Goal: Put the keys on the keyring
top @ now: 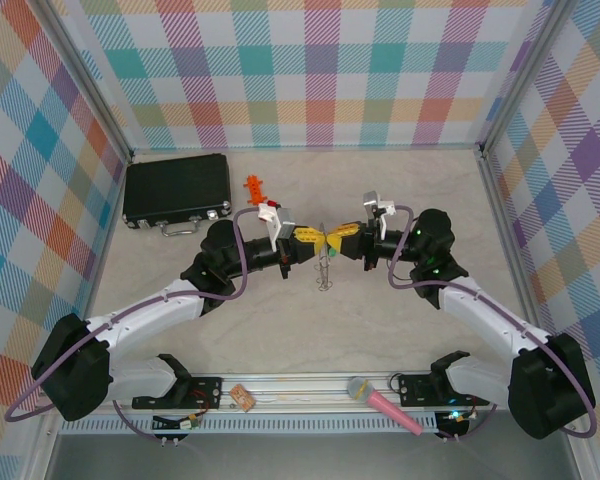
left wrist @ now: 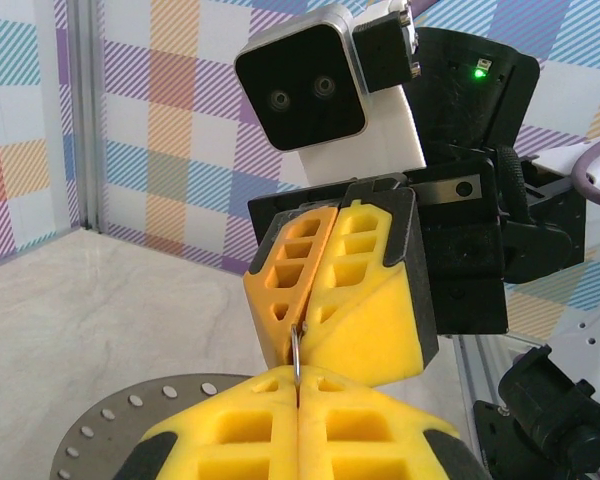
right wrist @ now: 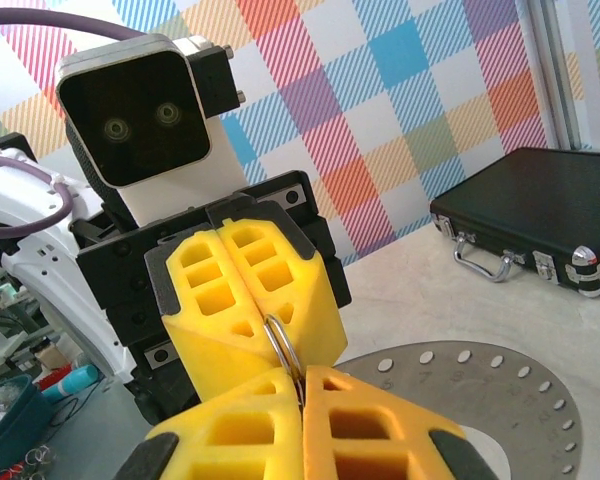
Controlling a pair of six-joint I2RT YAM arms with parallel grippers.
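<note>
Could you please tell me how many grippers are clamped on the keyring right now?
2. The left gripper pinches the keyring from the left side. The right gripper pinches it from the right, and their yellow fingertips nearly meet.

Black hard case (top: 176, 190), closed, with silver latches and handle, lies flat in the far left corner of the bench (top: 400, 185). A small orange toy piece (top: 254, 187) sits just right of it, not touching. At the near edge, on the metal rail (top: 300, 383), a pink microphone (top: 384, 403) lies aslant right of centre and a small tan item (top: 242, 397), too small to identify, left of centre. Wrist views: a grey round plate (right wrist: 500, 390) with holes along its rim is up off the bench, near the grippers; plaid panels (top: 310, 70) close the left, far and right sides.
</note>
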